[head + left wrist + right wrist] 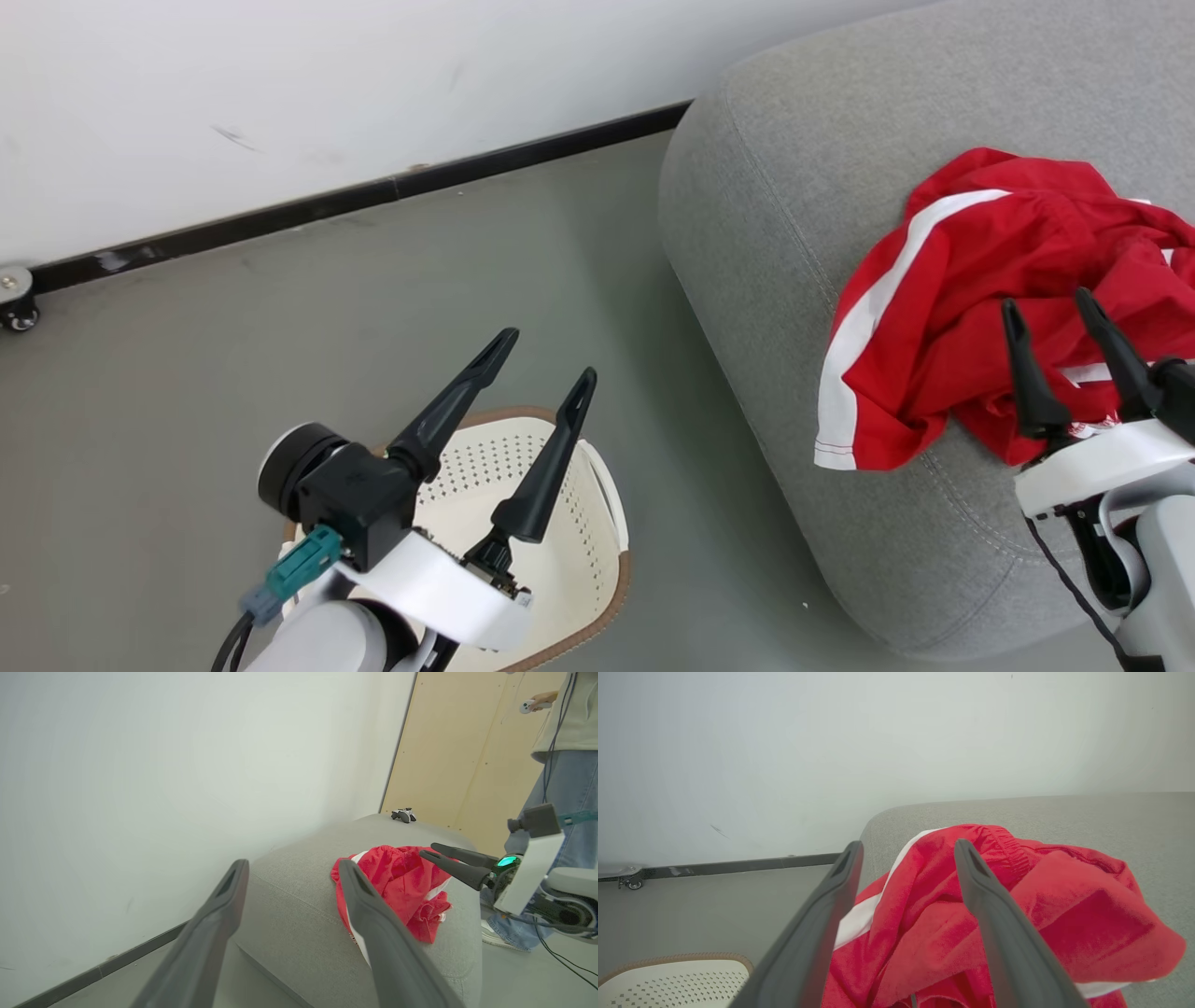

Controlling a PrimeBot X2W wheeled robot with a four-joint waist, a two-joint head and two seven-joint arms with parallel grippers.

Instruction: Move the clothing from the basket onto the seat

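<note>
Red clothing (990, 308) heaped on the grey seat (794, 140), near its front edge. Right gripper (1046, 301) over the heap, fingers apart, nothing held. Left gripper (548, 355) above the basket (583, 560), fingers apart too. Placing looks done. Next: check the basket's hidden part for leftovers.

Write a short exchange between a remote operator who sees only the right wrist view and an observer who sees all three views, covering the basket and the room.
Operator: I see the clothing and just a corner of the basket. Is anything in it?
Observer: The head view shows no clothing in the part of the basket that is visible; the left gripper hides the rest.
Operator: Is anyone nearby?
Observer: Yes. In the left wrist view a person stands beyond the seat, holding a controller.
</note>
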